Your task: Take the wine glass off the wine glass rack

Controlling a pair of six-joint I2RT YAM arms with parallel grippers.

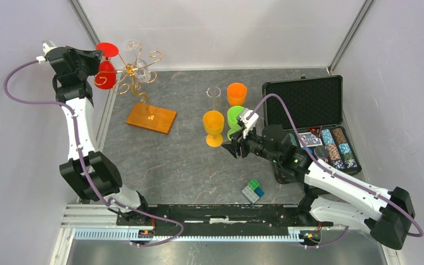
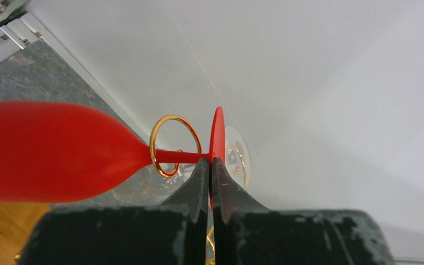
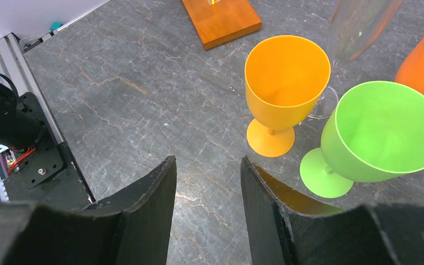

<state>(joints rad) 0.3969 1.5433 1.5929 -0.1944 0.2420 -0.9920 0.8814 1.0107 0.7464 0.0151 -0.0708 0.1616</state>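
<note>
One left arm [image 1: 80, 138] high, left end effector [image 2: 210, 163] tight on the wine glass [image 2: 49, 152] foot; right end effector [image 3: 207, 165] agape.

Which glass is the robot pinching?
The red wine glass: the left gripper pinches its foot up at the gold rack. The yellow glass, green glass and orange glass stand free on the table.

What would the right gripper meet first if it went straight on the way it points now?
Probably bare table top, since the right gripper seems tilted downward; the yellow goblet stands just beside that line, though depth is unclear.
</note>
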